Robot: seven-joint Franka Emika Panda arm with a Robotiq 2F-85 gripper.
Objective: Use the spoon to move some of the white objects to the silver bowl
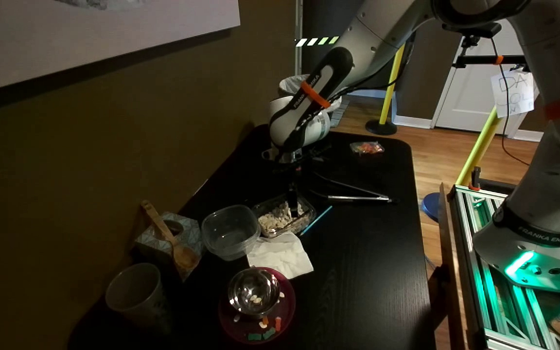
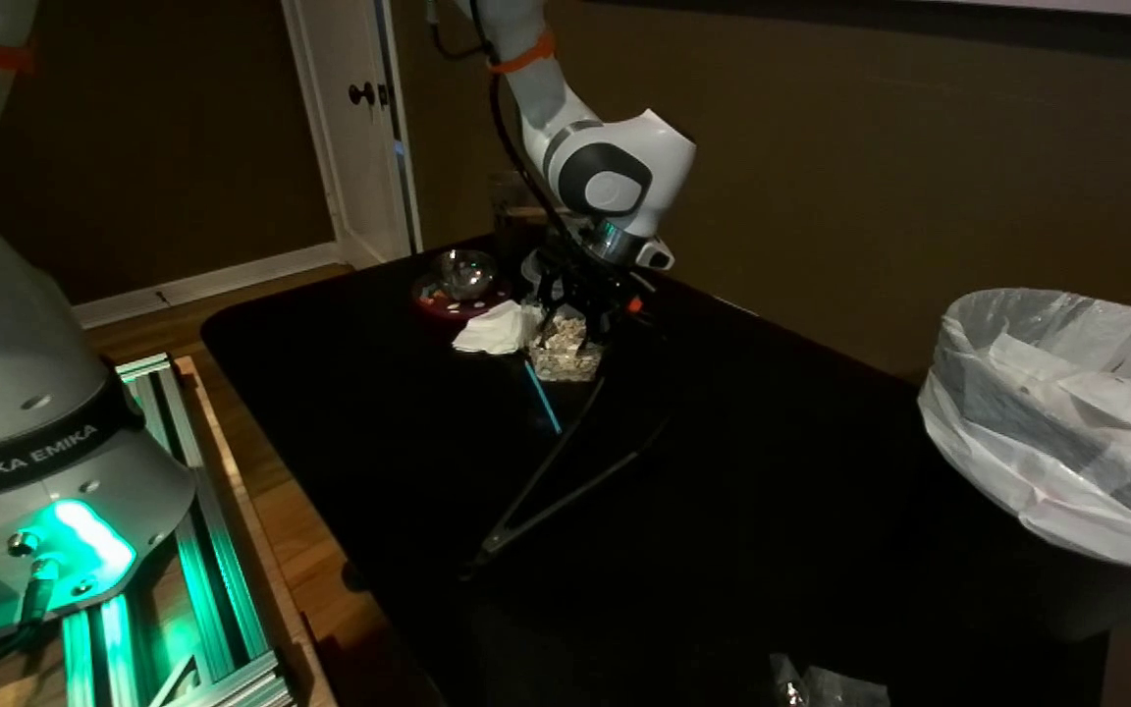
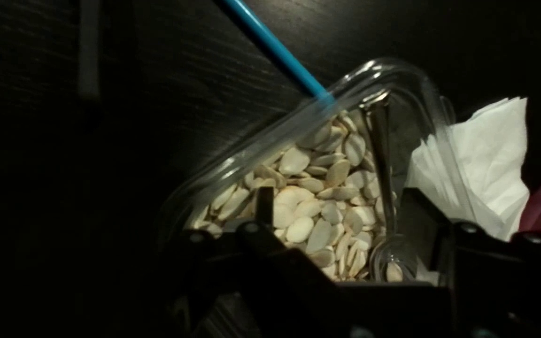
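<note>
Dimly lit, the white objects (image 3: 308,208) are oval, perhaps cream.

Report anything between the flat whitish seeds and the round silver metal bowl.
The clear rectangular plastic tray's wall and a white paper napkin lie between seeds and bowl; both look low, so a raised spoonful should probably pass over.

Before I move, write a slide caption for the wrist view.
Black fingers stand open at a clear, rectangular plastic tray of whitish oval seeds and a shiny metal spoon.
</note>
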